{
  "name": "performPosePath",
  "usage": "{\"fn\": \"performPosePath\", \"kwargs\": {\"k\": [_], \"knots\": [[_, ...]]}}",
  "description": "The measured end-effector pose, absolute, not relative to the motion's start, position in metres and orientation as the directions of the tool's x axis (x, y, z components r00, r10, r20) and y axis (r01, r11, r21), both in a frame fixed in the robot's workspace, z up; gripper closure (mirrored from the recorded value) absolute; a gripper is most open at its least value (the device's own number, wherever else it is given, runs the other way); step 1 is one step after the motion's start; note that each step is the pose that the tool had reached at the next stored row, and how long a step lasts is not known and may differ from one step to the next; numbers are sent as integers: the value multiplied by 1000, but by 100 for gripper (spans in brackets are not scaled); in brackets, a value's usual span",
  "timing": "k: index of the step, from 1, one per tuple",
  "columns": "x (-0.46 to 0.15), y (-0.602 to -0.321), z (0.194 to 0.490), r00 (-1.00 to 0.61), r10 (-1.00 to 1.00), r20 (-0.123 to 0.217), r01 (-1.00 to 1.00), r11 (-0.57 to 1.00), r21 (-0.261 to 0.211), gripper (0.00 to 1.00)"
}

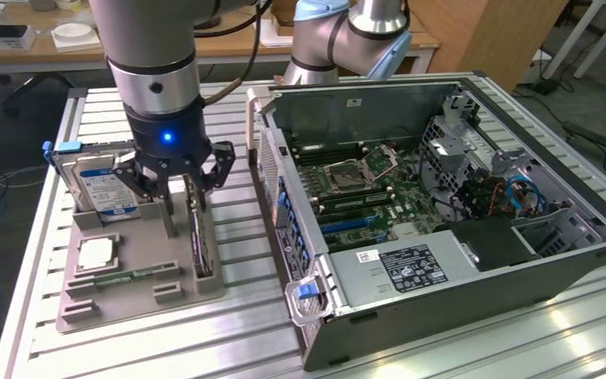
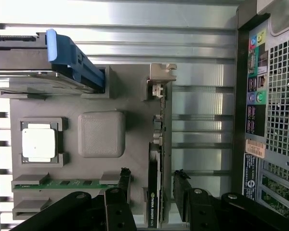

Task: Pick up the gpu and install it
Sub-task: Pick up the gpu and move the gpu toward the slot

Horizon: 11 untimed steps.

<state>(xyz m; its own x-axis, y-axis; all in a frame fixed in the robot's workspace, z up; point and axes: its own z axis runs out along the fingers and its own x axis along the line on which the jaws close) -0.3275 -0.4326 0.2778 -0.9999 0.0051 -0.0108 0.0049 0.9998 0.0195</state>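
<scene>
A robot arm's pincer (image 1: 182, 207) hangs over the grey parts tray (image 2: 130, 86), jaws spread wide and gripping nothing. One finger (image 2: 124, 183) stands on each side of the gpu (image 2: 155, 192), which sits on its long edge in a tray slot directly beneath, its metal bracket (image 2: 162, 77) at the end away from the pincer.

The card looks light and stiff but thin and fragile. It is best pinched gently across its flat faces near mid-length, clear of the bracket and the connector edge.

Just beside one finger lies a memory stick (image 2: 67, 183). Farther out on that side are a processor chip (image 2: 38, 144) and a hard drive (image 1: 98, 185). On the pincer's other side lies the opened computer case (image 1: 440, 197).
</scene>
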Motion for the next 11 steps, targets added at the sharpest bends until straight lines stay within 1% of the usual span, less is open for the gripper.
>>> {"fn": "performPosePath", "kwargs": {"k": [11], "knots": [[-328,-435,270,-1000,14,-11,13,1000,17,51]]}}
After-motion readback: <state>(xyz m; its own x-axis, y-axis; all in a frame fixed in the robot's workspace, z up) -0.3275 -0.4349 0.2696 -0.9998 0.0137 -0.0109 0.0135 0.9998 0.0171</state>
